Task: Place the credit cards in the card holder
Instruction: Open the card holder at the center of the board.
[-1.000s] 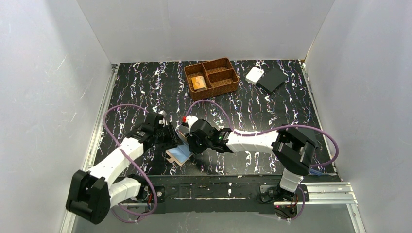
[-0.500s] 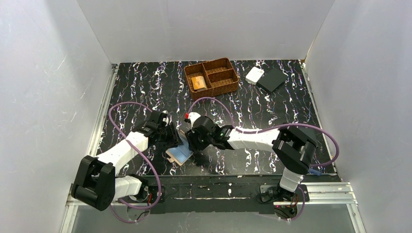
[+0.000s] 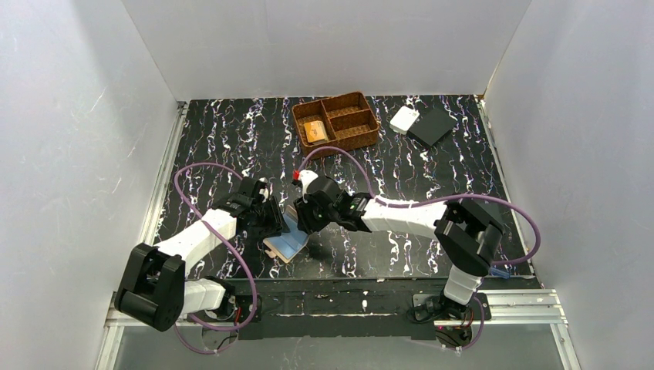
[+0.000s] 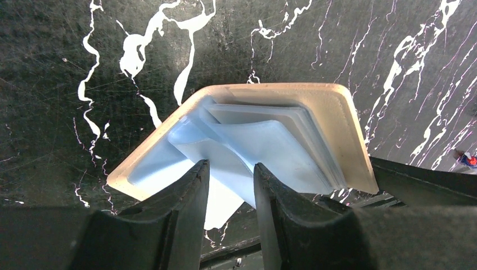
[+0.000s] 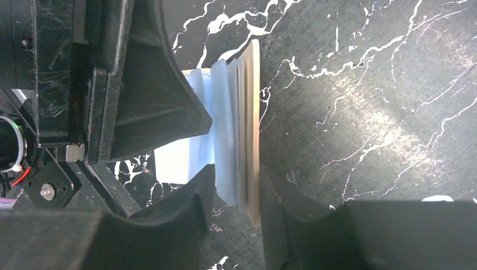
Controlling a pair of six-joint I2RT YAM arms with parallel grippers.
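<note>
Left gripper (image 4: 230, 169): jaws part open with a pale blue inner leaf of the wallet (image 4: 343, 129) between them, not pinching it. The wallet sits at the near middle of the table (image 3: 231, 139), part open and tilted up off the surface, tan cover behind and blue leaves fanned out. Right gripper (image 5: 237, 177): jaws bracket the wallet's edge, cover plus several leaves between the fingers. I can't tell whether they bite or just straddle it. My read is that we're at the slot-opening step, with no card in either gripper. Risks: the two grippers reach into the same thin leaf stack from opposite sides, so any sideways drift could crease or tear a leaf. If the left pinch slips, the wallet probably flops shut and the slot is lost. If the right lets go to fetch a card, the loose left jaws may let the wallet swing. Fingers on both sides also crowd the slot mouths, so there is little room to feed a card in. The cards (image 3: 314, 132) show as an orange patch in the left compartment of the woven basket (image 3: 372, 122), well apart from the wallet toward the far side; I can't count them. To the basket's right are a white piece (image 3: 403, 119) and a black square (image 3: 432, 127), touching each other and out of the way.
</note>
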